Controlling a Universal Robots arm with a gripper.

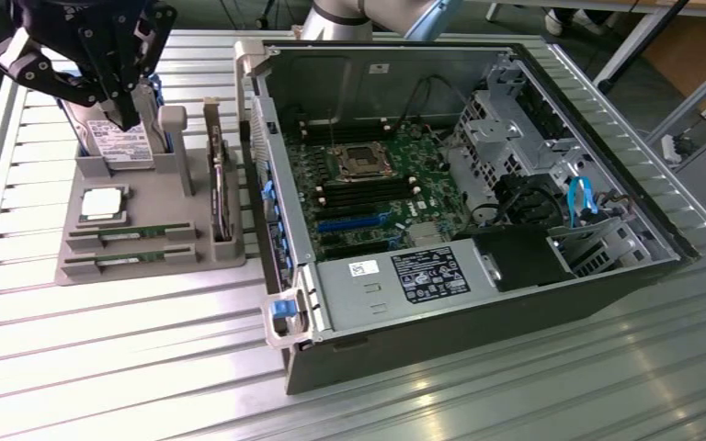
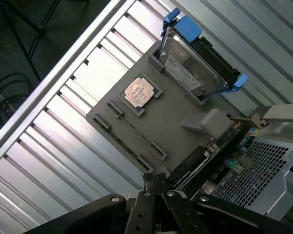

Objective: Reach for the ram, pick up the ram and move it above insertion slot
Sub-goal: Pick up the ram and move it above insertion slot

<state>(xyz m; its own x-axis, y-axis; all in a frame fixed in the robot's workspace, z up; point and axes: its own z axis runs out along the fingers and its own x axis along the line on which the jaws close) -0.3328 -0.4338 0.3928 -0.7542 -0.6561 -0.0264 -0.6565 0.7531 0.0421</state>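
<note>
hand [image 1: 121,110] fingers together, empty, up over grey holder [image 1: 163,207]. ram [image 1: 132,232]: thin green strip, standing on edge in holder slot, twin [image 1: 132,260] beside it.

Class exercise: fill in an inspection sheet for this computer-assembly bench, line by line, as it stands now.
Surface: ribbed metal table, bearing a gray holder and an open computer case.
Job's things: two ram sticks lie in the holder's slots, untouched; the motherboard lies exposed in the case.
Clutter: hard drive set on edge in the holder; processor lying between it and the ram sticks.
Gripper: gripper shut, empty, hanging over the ram end of the holder.
Cables: blue cable and black cables inside the case.
Surroundings: dark floor with loose cables beyond the table edge.
</note>
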